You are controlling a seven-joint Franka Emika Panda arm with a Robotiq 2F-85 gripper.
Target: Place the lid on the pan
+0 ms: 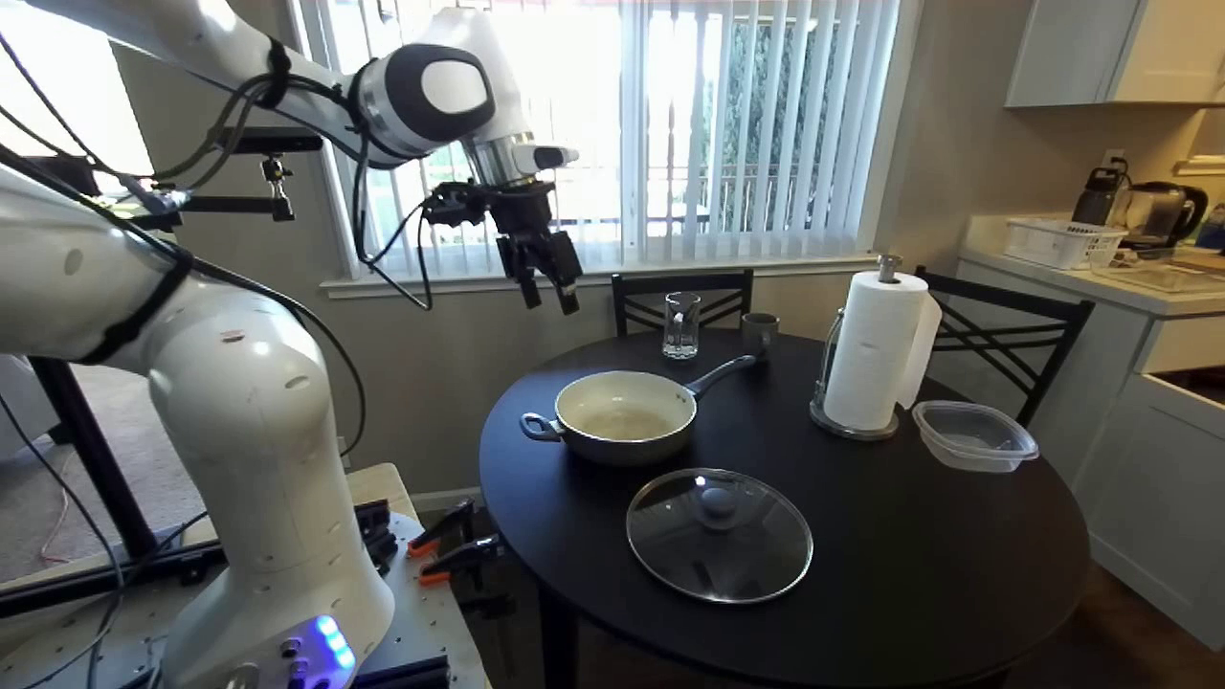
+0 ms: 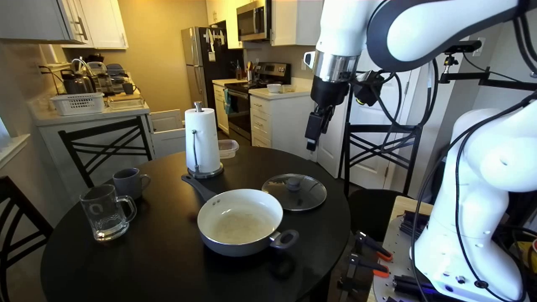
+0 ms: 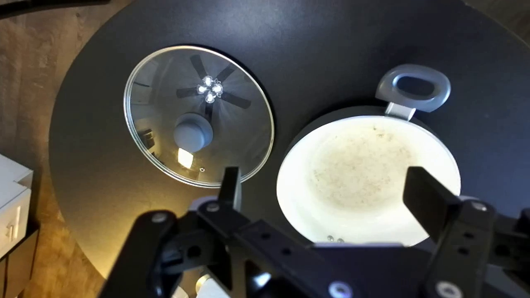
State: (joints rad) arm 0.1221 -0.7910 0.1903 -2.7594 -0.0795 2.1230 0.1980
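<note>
The clear glass lid [image 1: 756,550] with a metal rim and a grey centre knob lies flat on the dark round table, knob up. It also shows in an exterior view [image 2: 308,199] and in the wrist view [image 3: 236,136]. The pan [image 1: 627,421], cream inside and grey outside, stands uncovered beside the lid; it also shows in an exterior view [image 2: 239,222] and in the wrist view [image 3: 360,178]. My gripper [image 1: 551,299] is open and empty, high above the table. In the wrist view, the spread fingers [image 3: 323,169] frame part of the pan, with the lid to the left.
A paper towel roll [image 1: 873,354] on a stand and a clear plastic container [image 1: 974,438] are on the table. A glass mug [image 2: 105,212] and a grey mug [image 2: 129,183] stand near the pan's long handle [image 2: 198,187]. Chairs surround the table [image 1: 909,574].
</note>
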